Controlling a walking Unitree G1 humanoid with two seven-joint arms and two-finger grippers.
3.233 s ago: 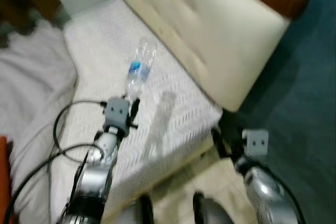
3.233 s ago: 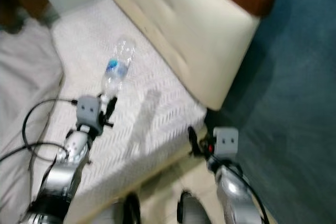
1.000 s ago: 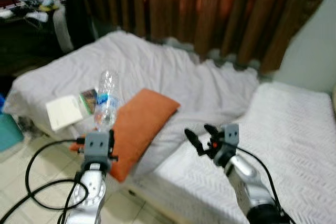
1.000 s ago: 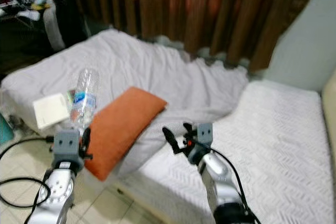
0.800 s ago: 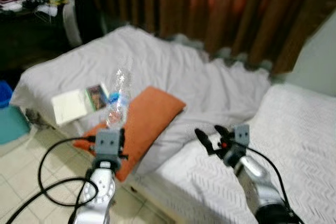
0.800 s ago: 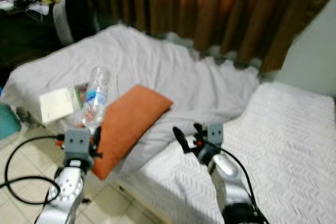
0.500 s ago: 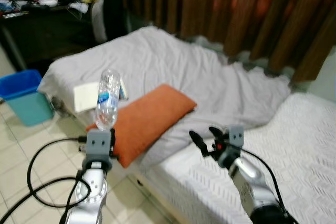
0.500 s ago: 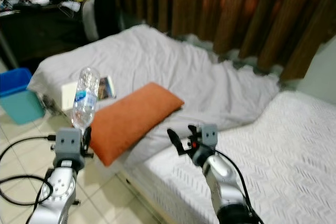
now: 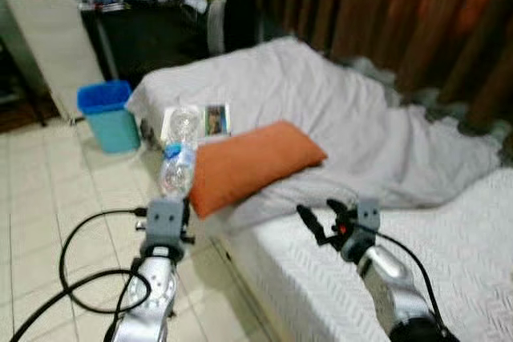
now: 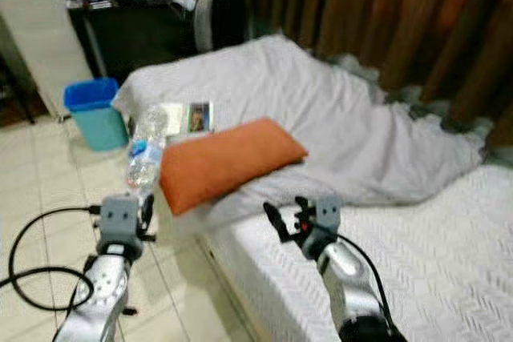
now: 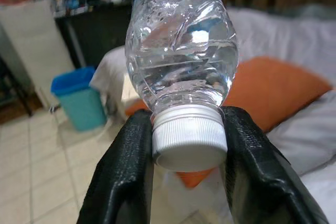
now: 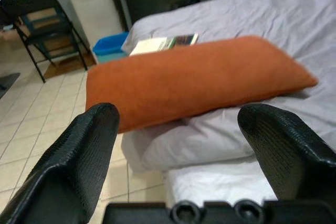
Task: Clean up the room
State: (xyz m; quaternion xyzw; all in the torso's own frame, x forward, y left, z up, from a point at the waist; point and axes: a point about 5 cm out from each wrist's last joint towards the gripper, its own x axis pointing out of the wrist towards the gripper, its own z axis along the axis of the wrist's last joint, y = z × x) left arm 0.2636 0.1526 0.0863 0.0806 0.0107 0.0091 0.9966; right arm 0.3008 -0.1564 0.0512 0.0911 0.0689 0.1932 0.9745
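Note:
A clear plastic water bottle [image 9: 178, 159] with a blue label is upside down in my left gripper [image 9: 166, 212], which is shut on its white cap [image 11: 188, 137]. The wrist view has the black fingers [image 11: 124, 179] pinching the cap from both sides. A blue bin [image 9: 110, 114] sits on the tiled floor ahead to the left, beside the bed. My right gripper [image 9: 319, 218] is held out over the white mattress edge, open with nothing between its fingers [image 12: 73, 156].
An orange pillow [image 9: 253, 163] lies on the grey bedsheet [image 9: 321, 110], with a booklet [image 9: 196, 121] behind it. Black cable [image 9: 84, 278] loops over the tile floor by my left arm. A folding chair [image 12: 39, 30] and dark cluttered desk [image 9: 152, 18] stand beyond.
The camera has swung left, bringing the blue bin and tiled floor further into view. My left gripper still carries the bottle; the right gripper stays open.

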